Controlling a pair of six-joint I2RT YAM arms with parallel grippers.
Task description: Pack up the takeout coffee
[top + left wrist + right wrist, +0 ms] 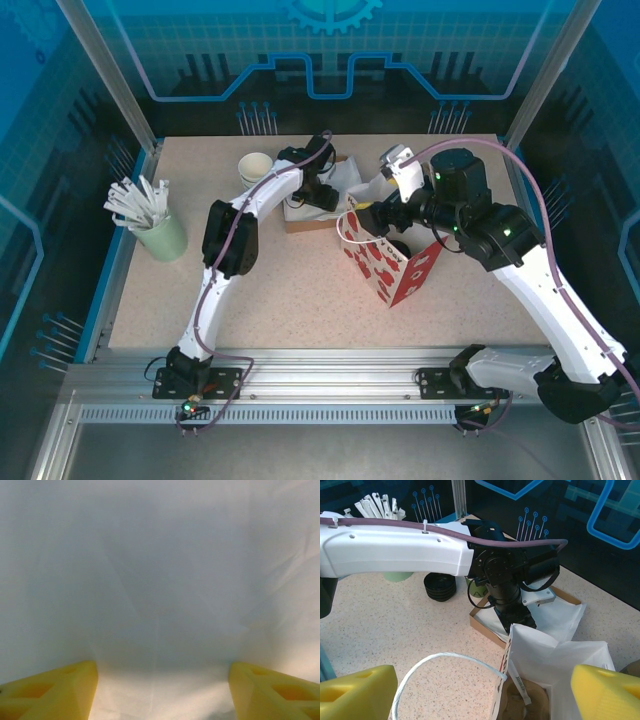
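Top external view shows the big speckled table. On it the red and white bag stands open. The right gripper hangs just above its mouth, fingers spread wide and holding nothing. Beside the bag sits a brown box lined with white paper. The left gripper is close against that paper, fingers apart too. Right wrist view: a green cup peeks out behind the left arm, beside the black lids — I cannot tell if it is the coffee.
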